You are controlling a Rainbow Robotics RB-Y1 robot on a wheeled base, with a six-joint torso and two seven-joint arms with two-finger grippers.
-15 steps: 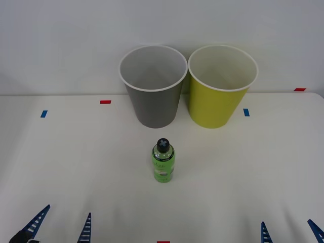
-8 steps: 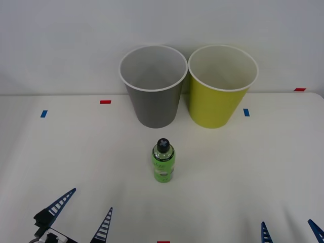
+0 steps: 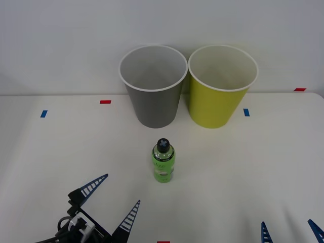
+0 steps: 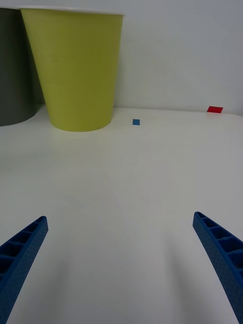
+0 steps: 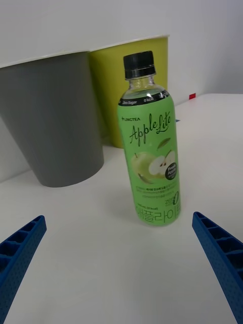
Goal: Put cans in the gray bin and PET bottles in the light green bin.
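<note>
A small green PET bottle [image 3: 163, 162] with a black cap stands upright at the table's middle, in front of the gray bin [image 3: 153, 86] and the light green bin [image 3: 222, 86]. My left gripper [image 3: 116, 201] is open at the front left, its fingers spread and aimed at the bottle, still short of it. In the left wrist view the PET bottle [image 5: 150, 152] stands ahead between the open fingers, with the gray bin [image 5: 53, 121] and light green bin [image 5: 116, 81] behind. My right gripper [image 3: 290, 232] rests open at the front right edge, facing the light green bin [image 4: 76, 66].
Small red [image 3: 105, 102] and blue [image 3: 43, 113] tape marks dot the white table. A pale wall stands right behind the bins. Open table surface lies to both sides of the bottle.
My left gripper has advanced forward and to the right toward the bottle, staying open. The right gripper, bottle and bins have not moved.
</note>
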